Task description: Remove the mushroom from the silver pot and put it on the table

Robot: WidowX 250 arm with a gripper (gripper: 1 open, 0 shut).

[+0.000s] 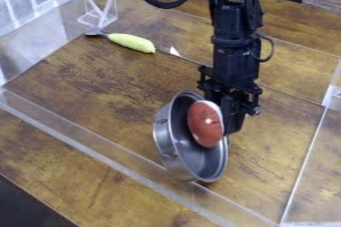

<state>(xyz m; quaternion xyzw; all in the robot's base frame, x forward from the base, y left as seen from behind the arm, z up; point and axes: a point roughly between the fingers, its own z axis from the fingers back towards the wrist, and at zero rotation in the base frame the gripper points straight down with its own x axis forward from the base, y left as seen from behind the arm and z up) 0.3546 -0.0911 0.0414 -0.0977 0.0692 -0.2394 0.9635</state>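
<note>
On the wooden surface (pixel 114 97), the silver pot (pixel 178 139) is tipping steeply on its side beneath the claw (pixel 210 103).
The mushroom (pixel 205 122) is sitting at the pot's upper edge, its reddish-brown cap facing outward, while the black arm (pixel 234 37) is reaching down right behind it; the claw's fingers are mostly hiding behind cap and pot, so how far open they are, and whether they are gripping mushroom or rim, cannot be told. A yellow-green banana-like object (pixel 132 42) is lying well apart, near the clear wall.
</note>
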